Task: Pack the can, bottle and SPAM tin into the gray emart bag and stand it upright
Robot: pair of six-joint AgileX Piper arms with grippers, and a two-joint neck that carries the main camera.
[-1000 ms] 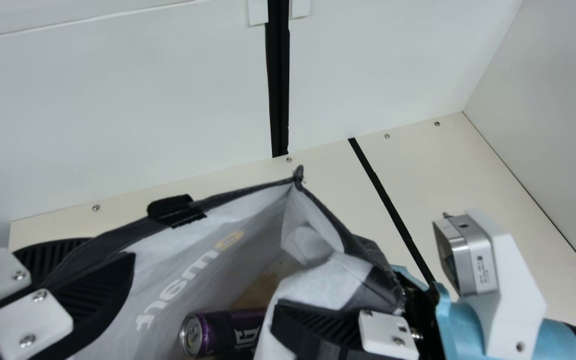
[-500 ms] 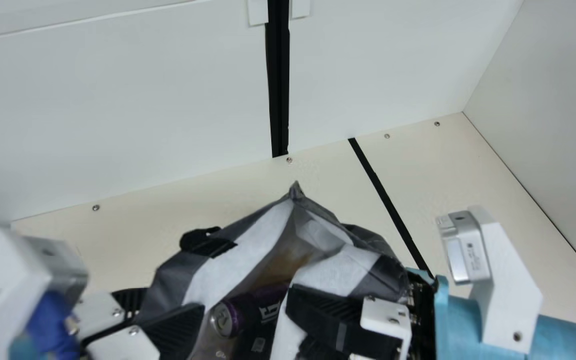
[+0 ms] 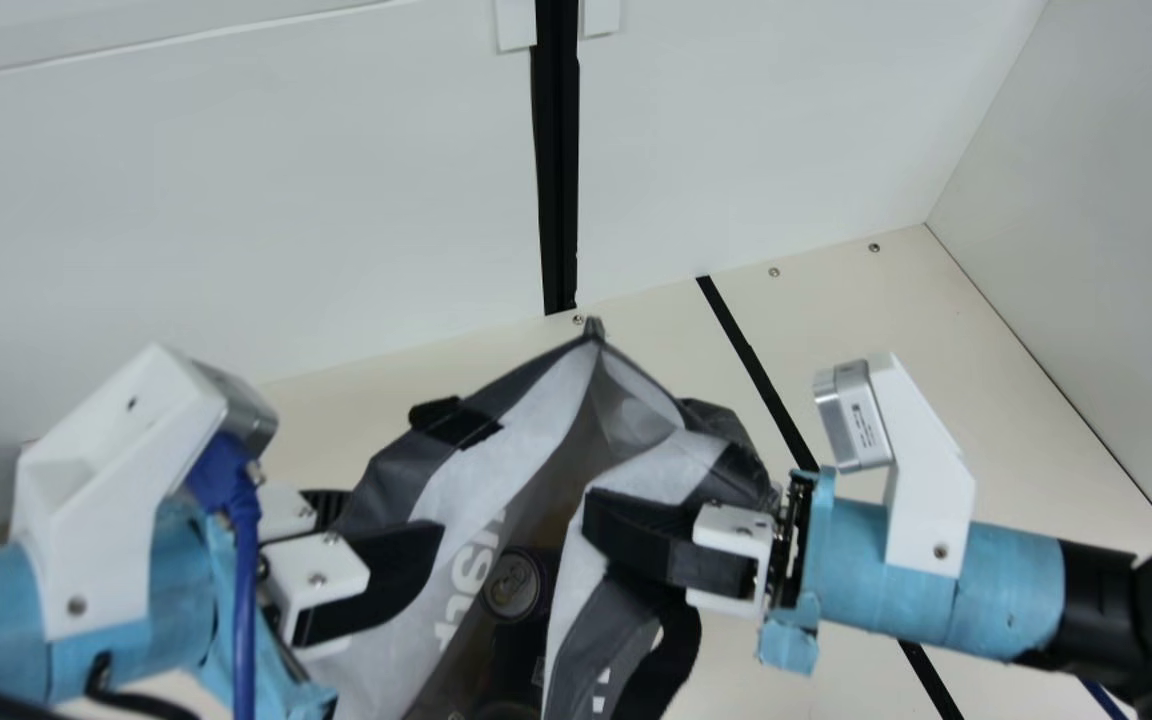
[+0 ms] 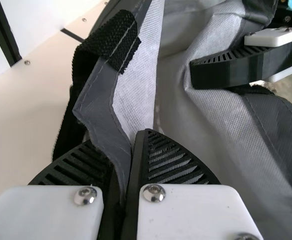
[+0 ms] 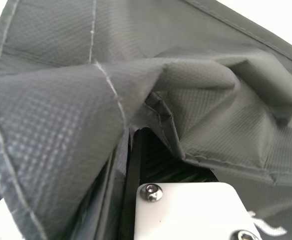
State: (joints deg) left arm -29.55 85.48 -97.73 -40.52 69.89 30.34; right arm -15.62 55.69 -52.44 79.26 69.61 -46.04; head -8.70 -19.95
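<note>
Gray emart bag [image 3: 466, 480] hangs or stands between our 2 grippers in the main view, its mouth facing up and partly spread, with 1 pointed corner toward the back wall [image 3: 236, 220]. We cannot tell whether its base touches the cream table [image 3: 886, 350].

Our left gripper [image 3: 396, 512] is nearly closed, with only the dark rim of the bag between its 2 ribbed fingers. In the left wrist view we see that rim running down between them, just beside a black strap [image 4: 106, 47] sewn to the edge.

Our right gripper [image 3: 626, 535] has hold of the opposite rim, with 1 finger inside the mouth against the pale lining. In the right wrist view, gray folds are bunched between its fingers and cover much of them, so we cannot tell exactly how wide they stand. A dark handle [image 3: 676, 640] droops below this gripper in the main view.

Inside the bag we see the can [image 3: 514, 585], its round end facing us. Next to it is a dark shape [image 3: 516, 650]; we cannot tell if that is the bottle or the SPAM tin.
</note>
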